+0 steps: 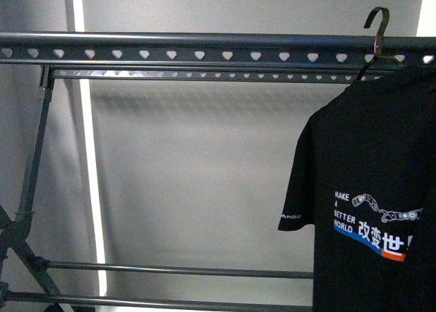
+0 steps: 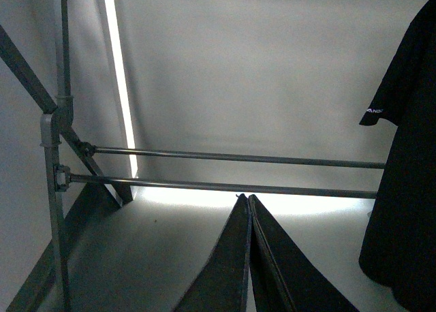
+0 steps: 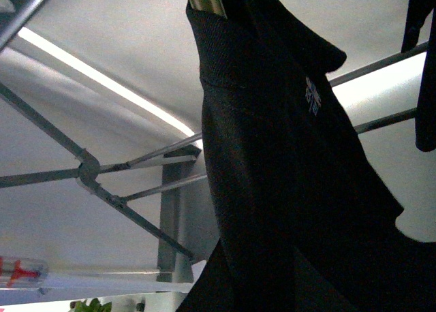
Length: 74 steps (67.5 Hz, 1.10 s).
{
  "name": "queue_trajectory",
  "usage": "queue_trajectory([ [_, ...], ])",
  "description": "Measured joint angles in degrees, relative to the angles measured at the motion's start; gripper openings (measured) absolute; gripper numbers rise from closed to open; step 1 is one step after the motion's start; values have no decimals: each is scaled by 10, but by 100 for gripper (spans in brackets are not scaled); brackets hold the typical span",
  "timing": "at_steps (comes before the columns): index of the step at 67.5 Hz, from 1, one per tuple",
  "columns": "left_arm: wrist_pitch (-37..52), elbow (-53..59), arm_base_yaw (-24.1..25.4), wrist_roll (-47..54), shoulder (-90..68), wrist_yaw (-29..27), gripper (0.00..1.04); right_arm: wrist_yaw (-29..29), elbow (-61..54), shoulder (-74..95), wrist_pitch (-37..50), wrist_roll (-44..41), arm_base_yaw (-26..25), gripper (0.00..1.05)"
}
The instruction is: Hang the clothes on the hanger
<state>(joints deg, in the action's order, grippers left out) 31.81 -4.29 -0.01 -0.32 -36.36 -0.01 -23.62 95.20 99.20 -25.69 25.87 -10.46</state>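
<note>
Black T-shirt (image 1: 371, 189) hangs on a wire coat hanger whose hook (image 1: 377, 27) sits at the right end of the dark rail (image 1: 170, 53), hook tip above the rail's top edge; cannot tell whether it is fully seated. Left pincer (image 2: 246, 201) pressed together, empty, low near the rack's lower crossbars (image 2: 231, 172), well apart from the shirt. Right pincer state cannot be told, its view filled by shirt fabric (image 3: 286, 189); judgement: confirm hook bears on rail before letting go, and withdraw without snagging the sleeve.
</note>
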Motion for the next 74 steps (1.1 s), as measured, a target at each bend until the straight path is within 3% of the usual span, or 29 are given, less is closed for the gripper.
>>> queue_trajectory([
  [10, -44, 17, 0, 0, 61, 0, 4, 16, -125, -17, 73, -17, 4, 6],
  [23, -49, 33, 0, 1, 93, 0, 4, 45, -207, -65, 152, -34, 1, 38],
  [34, -93, 33, 0, 2, 140, 0, 4, 102, -316, -165, 331, -86, -3, 66],
  [48, -140, 33, 0, 2, 188, 0, 4, 100, -480, -422, 476, -108, 0, 99],
  [53, -154, 33, 0, 2, 203, 0, 4, 144, -539, -529, 439, -139, 22, 94],
  [56, -163, 33, 0, 2, 212, 0, 4, 206, -574, -609, 343, -179, 60, 85],
  [62, -180, 33, 0, 2, 227, 0, 4, 223, -675, -758, 209, -226, 99, 69],
  [74, -207, 33, 0, 2, 254, 0, 4, 236, -774, -864, 206, -250, 102, 37],
])
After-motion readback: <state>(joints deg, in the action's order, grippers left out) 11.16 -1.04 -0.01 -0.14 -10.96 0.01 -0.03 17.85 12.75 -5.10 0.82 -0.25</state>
